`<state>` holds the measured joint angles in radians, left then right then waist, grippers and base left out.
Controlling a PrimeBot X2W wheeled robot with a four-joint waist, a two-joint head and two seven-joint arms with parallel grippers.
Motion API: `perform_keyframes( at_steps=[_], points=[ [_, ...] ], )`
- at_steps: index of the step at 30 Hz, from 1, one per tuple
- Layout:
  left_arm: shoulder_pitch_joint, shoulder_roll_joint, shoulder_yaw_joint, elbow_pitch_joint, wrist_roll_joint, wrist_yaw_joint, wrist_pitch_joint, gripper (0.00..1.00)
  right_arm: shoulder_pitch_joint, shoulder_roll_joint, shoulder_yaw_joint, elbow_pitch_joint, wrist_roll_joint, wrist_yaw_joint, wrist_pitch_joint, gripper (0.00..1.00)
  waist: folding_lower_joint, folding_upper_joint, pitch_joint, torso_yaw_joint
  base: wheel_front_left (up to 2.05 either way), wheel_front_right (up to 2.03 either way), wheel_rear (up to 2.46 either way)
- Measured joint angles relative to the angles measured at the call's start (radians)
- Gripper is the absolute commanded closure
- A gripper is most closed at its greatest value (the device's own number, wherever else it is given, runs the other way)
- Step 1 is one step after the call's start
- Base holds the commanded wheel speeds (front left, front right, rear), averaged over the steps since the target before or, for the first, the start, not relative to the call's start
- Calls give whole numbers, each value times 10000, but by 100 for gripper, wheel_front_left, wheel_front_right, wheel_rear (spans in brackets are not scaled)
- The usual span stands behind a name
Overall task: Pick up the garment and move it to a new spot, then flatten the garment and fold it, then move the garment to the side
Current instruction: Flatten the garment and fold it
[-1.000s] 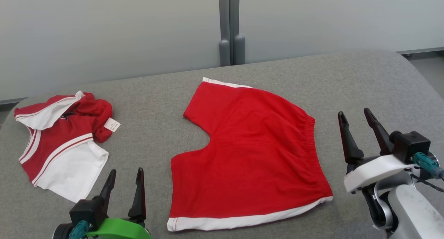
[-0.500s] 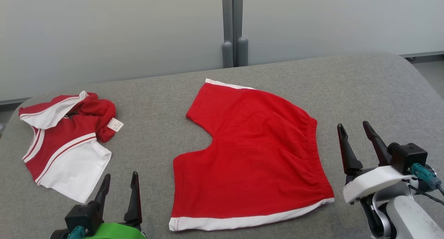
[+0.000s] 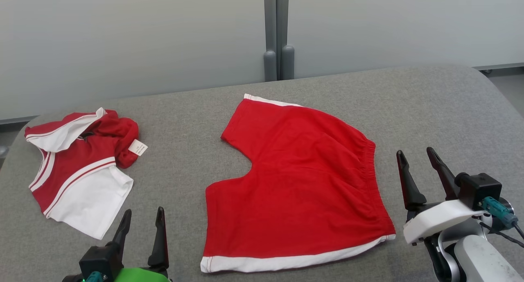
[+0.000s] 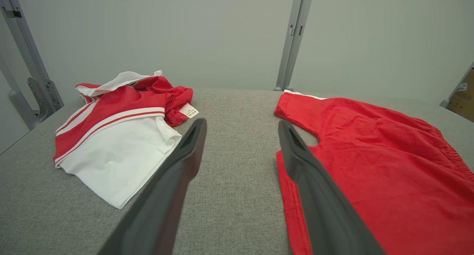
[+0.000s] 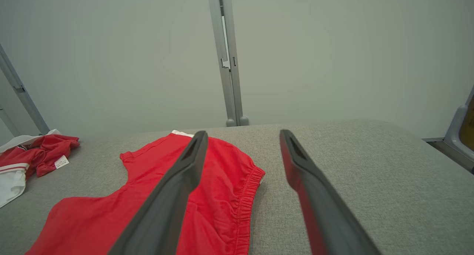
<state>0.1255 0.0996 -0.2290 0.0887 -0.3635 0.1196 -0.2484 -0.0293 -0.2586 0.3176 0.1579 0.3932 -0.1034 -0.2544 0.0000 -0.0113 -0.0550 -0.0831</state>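
Note:
The garment, a pair of red shorts (image 3: 303,183) with white hems, lies spread flat in the middle of the grey padded table (image 3: 180,151), waistband to the right. My left gripper (image 3: 144,211) hovers open near the front edge, just left of the shorts' near leg, holding nothing. My right gripper (image 3: 414,152) is open and empty to the right of the waistband. In the left wrist view the shorts (image 4: 370,155) lie right of my open left gripper (image 4: 242,123). In the right wrist view the shorts (image 5: 92,218) lie left of and below my open right gripper (image 5: 243,133).
A crumpled red and white top (image 3: 77,171) lies at the table's left end, also seen as the top (image 4: 118,136) and the top (image 5: 33,155). Pale wall panels with a grey post (image 3: 278,32) stand behind the table. Its right edge curves away at the right.
Both grippers have drawn back toward the near edge, staying open. The head camera has shifted slightly. Neither piece of clothing has moved.

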Motion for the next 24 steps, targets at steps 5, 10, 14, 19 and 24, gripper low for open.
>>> perform_keyframes(
  at_steps=[5,10,14,19,24],
  points=[
    [31,-67,-4,-6,33,0,0,0,32,17,-12,-6,-82,0,0,0,0,0,-13,12,0,0,0],
    [199,-94,-194,186,61,0,134,0,332,-67,282,224,-82,282,6,0,0,0,-15,18,0,0,0],
    [421,-98,-520,554,31,-81,487,0,584,-330,468,546,-82,520,226,0,0,0,6,23,0,0,0],
    [588,-98,-972,1051,-90,-483,1032,0,845,-537,610,832,-82,773,424,0,0,0,59,13,0,0,0],
    [629,-105,-1216,1417,-401,-842,1350,0,849,-602,746,871,-82,945,441,0,0,0,153,-63,0,0,0]
  ],
)
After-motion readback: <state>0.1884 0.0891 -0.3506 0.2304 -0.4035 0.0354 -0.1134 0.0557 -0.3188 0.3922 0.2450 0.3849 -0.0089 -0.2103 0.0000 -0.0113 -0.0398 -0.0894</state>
